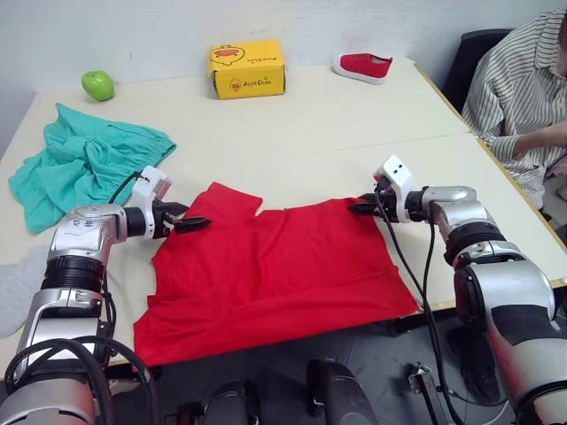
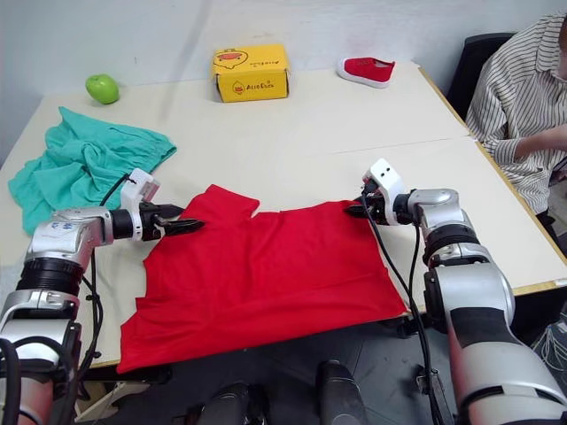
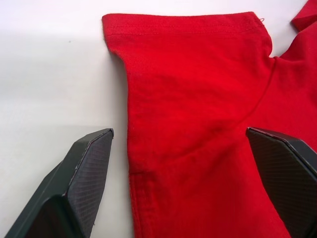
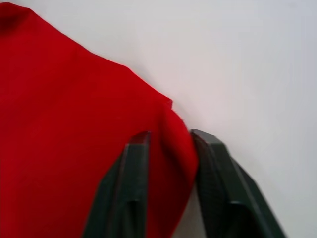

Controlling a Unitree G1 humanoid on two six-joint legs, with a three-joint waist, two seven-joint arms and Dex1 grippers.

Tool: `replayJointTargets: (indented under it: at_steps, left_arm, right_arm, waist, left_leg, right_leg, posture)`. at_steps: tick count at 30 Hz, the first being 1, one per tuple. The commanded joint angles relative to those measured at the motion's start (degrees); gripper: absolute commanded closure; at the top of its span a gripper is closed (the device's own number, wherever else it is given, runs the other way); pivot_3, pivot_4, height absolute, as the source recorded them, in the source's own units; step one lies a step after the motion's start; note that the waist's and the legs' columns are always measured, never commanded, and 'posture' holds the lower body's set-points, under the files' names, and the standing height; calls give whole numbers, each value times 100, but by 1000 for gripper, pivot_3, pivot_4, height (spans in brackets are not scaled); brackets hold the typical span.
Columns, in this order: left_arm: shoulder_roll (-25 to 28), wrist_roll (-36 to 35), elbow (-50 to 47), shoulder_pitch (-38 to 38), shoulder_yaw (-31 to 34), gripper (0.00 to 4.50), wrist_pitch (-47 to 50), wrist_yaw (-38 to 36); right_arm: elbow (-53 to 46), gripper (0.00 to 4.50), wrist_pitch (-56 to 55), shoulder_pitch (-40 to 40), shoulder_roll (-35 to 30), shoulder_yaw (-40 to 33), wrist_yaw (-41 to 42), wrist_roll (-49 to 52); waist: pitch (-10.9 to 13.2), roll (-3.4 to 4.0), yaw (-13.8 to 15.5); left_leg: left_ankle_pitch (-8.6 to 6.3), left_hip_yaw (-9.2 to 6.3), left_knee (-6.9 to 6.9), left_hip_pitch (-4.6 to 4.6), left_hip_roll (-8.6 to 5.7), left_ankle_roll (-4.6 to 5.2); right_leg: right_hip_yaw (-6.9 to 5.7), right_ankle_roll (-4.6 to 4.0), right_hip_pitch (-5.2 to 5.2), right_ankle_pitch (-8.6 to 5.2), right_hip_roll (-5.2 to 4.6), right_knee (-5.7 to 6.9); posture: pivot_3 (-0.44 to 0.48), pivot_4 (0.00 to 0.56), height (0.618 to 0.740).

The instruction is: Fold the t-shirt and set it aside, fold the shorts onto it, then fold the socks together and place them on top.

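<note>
- Pale worktop carries the t-shirt, spread flat at the near edge with its hem overhanging.
- Left gripper holds its jaws wide apart astride the sleeve seam, gripping nothing.
- Right gripper is closing its jaws on the shirt's far right corner.
- Shorts lie crumpled at far left, untouched.
- Judgement: first fold is barely begun; shorts and socks steps remain.
</note>
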Motion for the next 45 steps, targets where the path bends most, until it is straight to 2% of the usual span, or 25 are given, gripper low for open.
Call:
replayJointTargets:
  at_steps: [1, 7, 13, 16, 24, 28, 31, 37, 41, 45]
  left_arm:
    - [15, 61, -19, 98, 89, 0, 99, 76]
    - [-259, 54, 445, -256, 191, 0, 155, 190]
    - [-623, 494, 1339, -835, -143, 0, -238, 225]
    - [-743, 729, 1610, -1042, -314, 631, -457, 187]
    - [-818, 1029, 1885, -1034, -271, 3209, -1262, 279]
    - [-909, 827, 1637, -918, -80, 4472, -1433, 22]
    - [-864, 675, 1444, -843, 103, 4472, -1424, -126]
    - [-624, 332, 1749, -1066, 682, 4472, -1519, -162]
    - [-472, 309, 1340, -971, 562, 4472, -1500, -770]
    - [-210, 283, 840, -694, 592, 4472, -1387, -952]
  right_arm:
    - [13, 4484, -107, -93, 7, -49, -34, -96]
    - [-90, 4484, -286, -35, -44, -58, 367, -98]
    - [-133, 4484, -370, 44, -49, -122, 473, -73]
    - [-141, 4500, -399, 80, -77, -144, 481, -58]
    - [-193, 4500, -473, 173, -165, -217, 471, -22]
    - [-210, 4500, -493, 201, -223, -278, 474, -5]
    - [-225, 4500, -494, 187, -276, -358, 453, 41]
    - [-256, 4500, -462, 84, -349, -594, 432, 239]
    - [-311, 4500, -441, 11, -462, -751, 590, 378]
    - [-409, 4500, -394, -26, -638, -879, 887, 498]
  waist:
    - [0, 0, 0]
    - [0, 0, 13]
    - [0, 0, 92]
    - [0, 0, 120]
    - [0, 0, 142]
    - [0, 0, 156]
    - [0, 0, 147]
    - [1, -1, 112]
    - [1, -2, 27]
    - [1, -1, 5]
  left_leg:
    - [0, -2, 0, 0, 0, 0]
    - [0, -3, 0, 0, -1, 0]
    - [6, -2, 4, 0, -15, 10]
    - [7, -1, 4, 0, -15, 10]
    - [6, -1, 2, -1, -14, 10]
    - [6, -2, 2, -2, -14, 10]
    - [6, -2, 2, -3, -14, 10]
    - [6, -8, 1, -8, -11, 10]
    - [6, -10, -3, -11, -11, 9]
    - [6, -10, -3, -13, -13, 9]
  right_leg:
    - [0, 0, 0, 0, 0, 0]
    - [1, 0, 0, 0, -1, 1]
    - [0, 2, 5, 1, -9, 4]
    - [0, 2, 5, 1, -9, 5]
    - [-1, 2, 5, 1, -8, 3]
    - [-1, 2, 5, 1, -8, 3]
    - [-1, 2, 4, 1, -8, 2]
    - [-3, 2, 0, 1, -6, -2]
    - [-7, 2, -1, 1, -6, -4]
    - [-8, 2, -1, 1, -6, -5]
  posture:
    - [0, 150, 740]
    - [0, 150, 740]
    - [0, 150, 740]
    - [0, 150, 740]
    - [0, 150, 740]
    - [0, 150, 740]
    - [0, 150, 740]
    - [0, 150, 740]
    - [0, 150, 740]
    - [0, 150, 740]
